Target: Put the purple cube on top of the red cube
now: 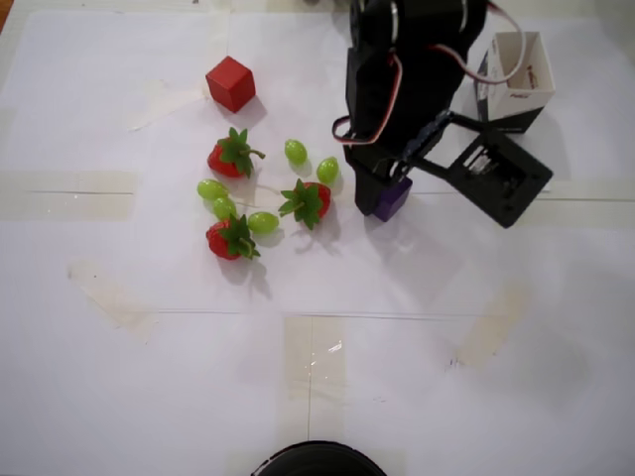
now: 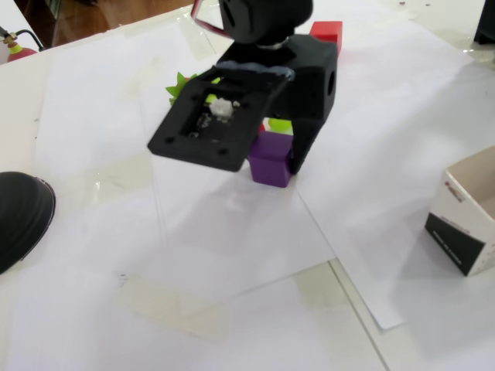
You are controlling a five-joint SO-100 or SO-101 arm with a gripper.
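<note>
The purple cube [image 1: 393, 198] [image 2: 271, 159] rests on the white paper right of the fruit. My black gripper [image 1: 382, 201] [image 2: 272, 163] comes down over it, shut on the cube. One finger [image 2: 299, 151] presses its right side in the fixed view, and the flat jaw covers its left side. The red cube [image 1: 230, 83] [image 2: 326, 31] stands alone at the upper left of the overhead view, far from the gripper. In the fixed view it peeks out behind the arm.
Three strawberries [image 1: 230, 156] [image 1: 310, 201] [image 1: 228, 239] and several green grapes [image 1: 296, 151] lie between the two cubes. An open white box [image 1: 516, 71] [image 2: 468, 212] stands beside the arm. A black round object [image 1: 317, 461] [image 2: 19, 212] sits at the table edge.
</note>
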